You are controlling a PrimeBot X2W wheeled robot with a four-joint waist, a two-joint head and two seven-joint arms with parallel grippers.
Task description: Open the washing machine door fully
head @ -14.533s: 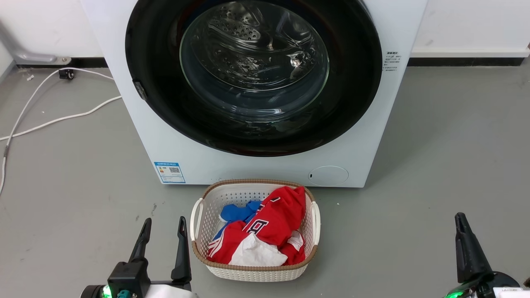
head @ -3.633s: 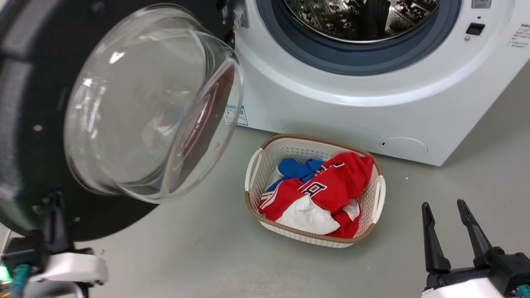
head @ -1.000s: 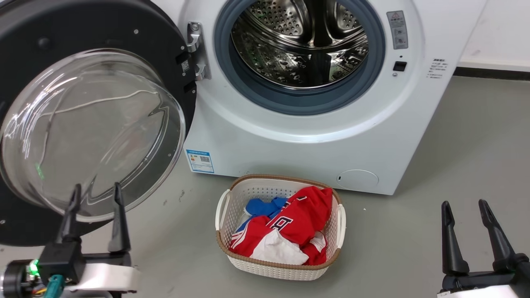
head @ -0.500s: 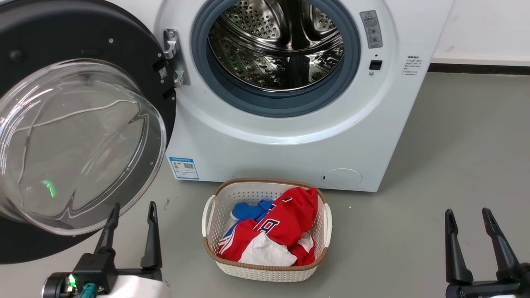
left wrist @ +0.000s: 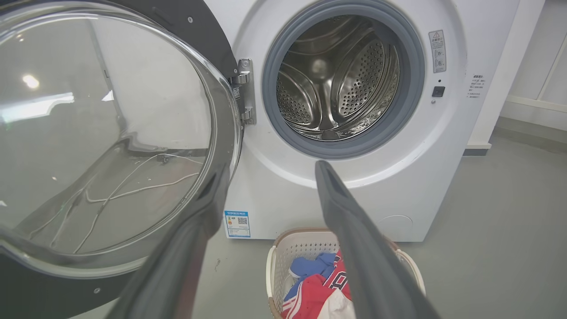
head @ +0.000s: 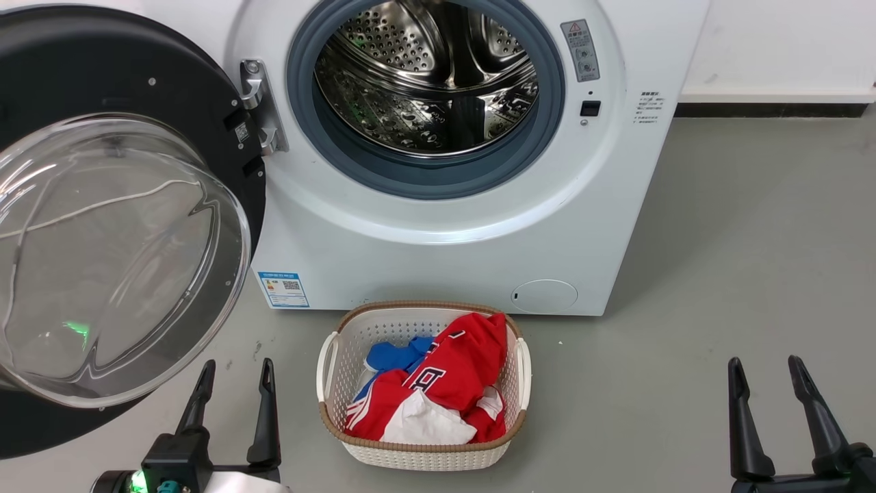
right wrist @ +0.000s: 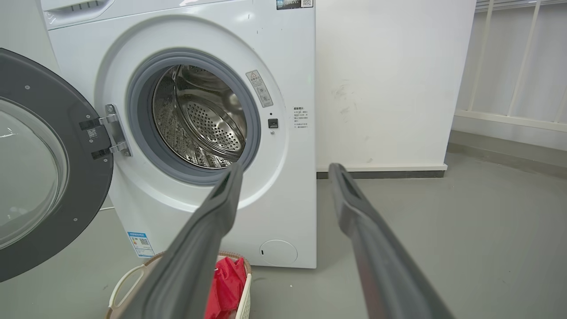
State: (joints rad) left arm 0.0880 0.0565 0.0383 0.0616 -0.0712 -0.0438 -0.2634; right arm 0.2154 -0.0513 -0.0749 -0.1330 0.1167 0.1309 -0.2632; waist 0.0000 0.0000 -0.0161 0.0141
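Note:
The white washing machine (head: pixel 438 239) stands ahead with its steel drum (head: pixel 424 75) exposed inside a grey rubber ring. The washing machine door (head: pixel 102 89), a black disc with a clear bulging glass bowl (head: pixel 102 260), is swung wide out to the left on its hinge (head: pixel 256 103). It also shows in the left wrist view (left wrist: pixel 186 26) and the right wrist view (right wrist: pixel 57 115). My left gripper (head: pixel 236 370) is open at the lower left, just below the door's glass, touching nothing. My right gripper (head: pixel 765 366) is open at the lower right, over bare floor.
A white laundry basket (head: pixel 421 455) with red, blue and white clothes sits on the grey floor in front of the machine, between my grippers. A white wall (head: pixel 780 41) with a dark skirting runs behind on the right. Grey floor (head: pixel 739 226) stretches right of the machine.
Since the earliest frame the door has gone from shut to swung wide left. Over the last second the view has shifted, and my left gripper has drawn back from the door's glass.

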